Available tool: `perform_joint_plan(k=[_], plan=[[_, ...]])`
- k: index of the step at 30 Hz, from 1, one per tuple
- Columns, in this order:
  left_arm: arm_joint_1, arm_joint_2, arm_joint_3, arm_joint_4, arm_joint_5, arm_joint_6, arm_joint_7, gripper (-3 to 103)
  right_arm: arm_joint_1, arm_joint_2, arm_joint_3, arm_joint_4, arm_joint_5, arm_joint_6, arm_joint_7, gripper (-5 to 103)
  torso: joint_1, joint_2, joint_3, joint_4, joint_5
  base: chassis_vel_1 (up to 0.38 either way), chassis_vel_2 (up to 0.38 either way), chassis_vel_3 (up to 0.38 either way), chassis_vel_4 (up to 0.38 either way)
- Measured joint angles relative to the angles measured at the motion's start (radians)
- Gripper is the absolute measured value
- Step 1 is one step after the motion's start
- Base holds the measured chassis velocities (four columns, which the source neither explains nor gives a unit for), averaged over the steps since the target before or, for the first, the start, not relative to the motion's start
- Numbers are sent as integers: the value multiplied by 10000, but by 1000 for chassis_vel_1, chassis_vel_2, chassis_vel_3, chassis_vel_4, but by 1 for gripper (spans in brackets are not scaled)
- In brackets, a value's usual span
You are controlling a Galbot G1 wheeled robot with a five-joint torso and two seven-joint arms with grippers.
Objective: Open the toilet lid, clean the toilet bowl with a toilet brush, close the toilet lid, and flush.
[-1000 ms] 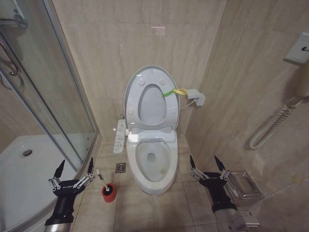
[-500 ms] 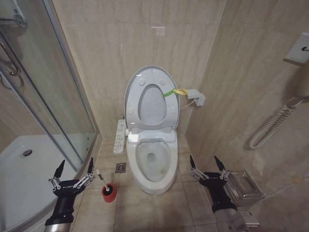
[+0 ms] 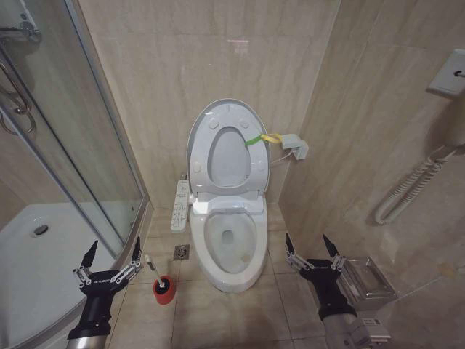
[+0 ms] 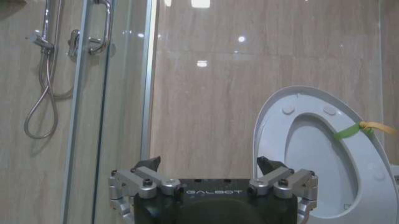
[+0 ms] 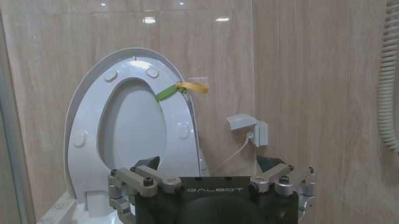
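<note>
The toilet lid (image 3: 229, 156) stands raised against the back wall, with the ring seat (image 3: 251, 171) up in front of it and a yellow-green strap (image 3: 261, 137) at its edge. Below it the toilet bowl (image 3: 232, 273) lies uncovered. The toilet brush (image 3: 153, 267) stands in a red holder cup (image 3: 164, 289) on the floor left of the bowl. My left gripper (image 3: 110, 256) hovers open just left of the brush. My right gripper (image 3: 312, 247) hangs open to the right of the bowl. Both wrist views face the raised lid (image 4: 311, 154) (image 5: 131, 126), each past its own open gripper (image 4: 209, 163) (image 5: 210, 163).
A glass shower enclosure (image 3: 73, 145) and its white tray (image 3: 43, 247) close off the left. The button panel (image 3: 182, 206) and a floor drain (image 3: 182, 252) sit left of the bowl. A clear box (image 3: 367, 280) lies at the right wall, under a coiled hose (image 3: 407, 189).
</note>
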Motion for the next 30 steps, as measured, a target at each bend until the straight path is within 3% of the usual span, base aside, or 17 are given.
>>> perform_joint_plan(k=[30], plan=[[0, 0, 0, 0, 0, 0, 0, 100, 0, 0, 0, 1, 1, 0, 0, 100, 0, 0, 0, 0, 0, 0, 0, 0, 0]])
